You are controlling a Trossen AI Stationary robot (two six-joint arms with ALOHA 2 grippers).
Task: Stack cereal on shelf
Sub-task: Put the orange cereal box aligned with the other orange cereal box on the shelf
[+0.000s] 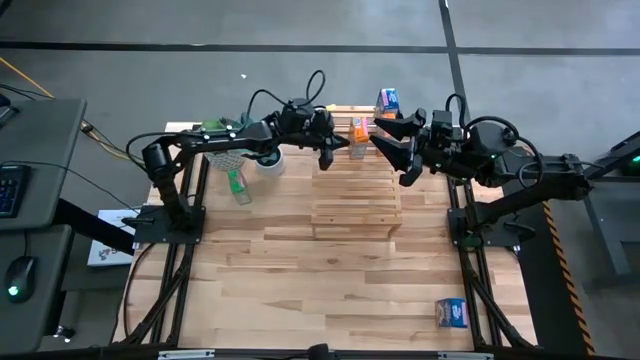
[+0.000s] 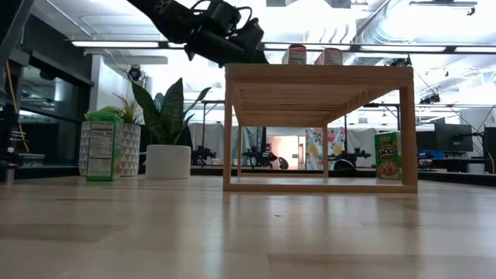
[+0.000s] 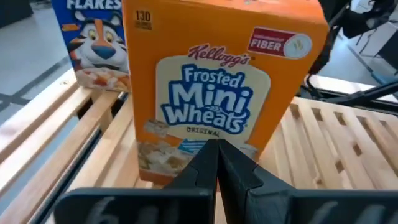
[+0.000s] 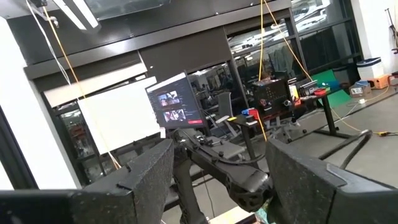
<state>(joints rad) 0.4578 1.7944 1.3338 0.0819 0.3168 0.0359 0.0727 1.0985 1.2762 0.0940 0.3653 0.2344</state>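
Note:
The shelf [image 1: 355, 195] [image 2: 318, 128] stands mid-table. On its far edge stands an orange cereal box [image 1: 358, 135] [image 3: 224, 87], with a blue cereal box [image 1: 388, 100] [image 3: 93, 43] behind it. My left gripper [image 1: 327, 158] [image 3: 217, 149] is shut and low over the shelf's slats, its tips right in front of the orange box's printed face. My right gripper [image 1: 400, 155] [image 4: 221, 180] hangs open above the shelf's far right corner with nothing between its fingers. A green cereal box [image 1: 238, 185] [image 2: 101, 147] stands on the table to the shelf's left. My left gripper's shut fingertips [image 3: 214, 155] point slightly downward at the lower front face [image 3: 205, 134] of the orange box, which stands upright on the slats. Whether they touch it I cannot tell.
Another blue box [image 1: 452, 313] lies near the table's front right corner. A white pot [image 1: 268, 160] and potted plants [image 2: 167, 116] stand far left of the shelf. A green box [image 2: 386, 155] shows beside the shelf's right leg. Bare planks lie in front of the shelf.

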